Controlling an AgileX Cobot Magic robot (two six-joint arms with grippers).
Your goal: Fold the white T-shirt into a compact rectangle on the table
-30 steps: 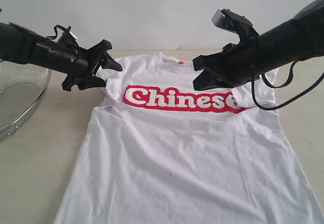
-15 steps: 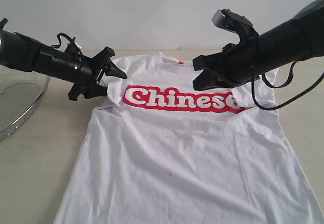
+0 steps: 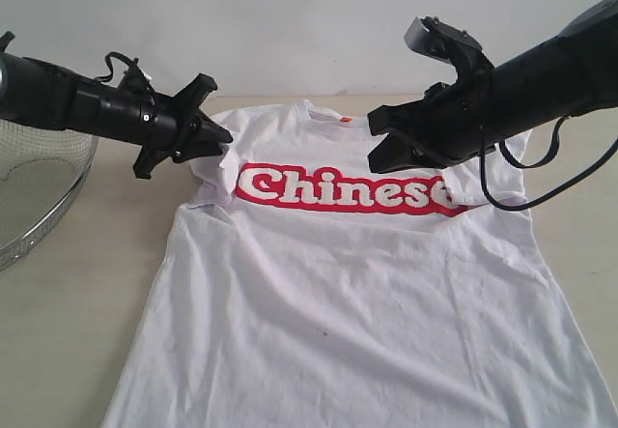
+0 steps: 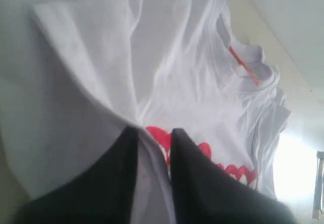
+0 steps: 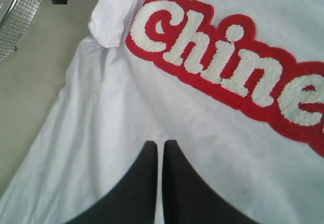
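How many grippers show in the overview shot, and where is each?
2. The left gripper pinches the white T-shirt at its sleeve on the view's left. The right gripper, shut, hangs over the chest by the red lettering. None seems hidden.

wall (image 3: 290, 22): plain, pale grey-white, bare; directly behind the far edge of the surface
surface (image 3: 68, 331): wide, pale beige wood grain
wire basket (image 3: 39, 186): round, at the left edge
light: soft, even; faint shadows
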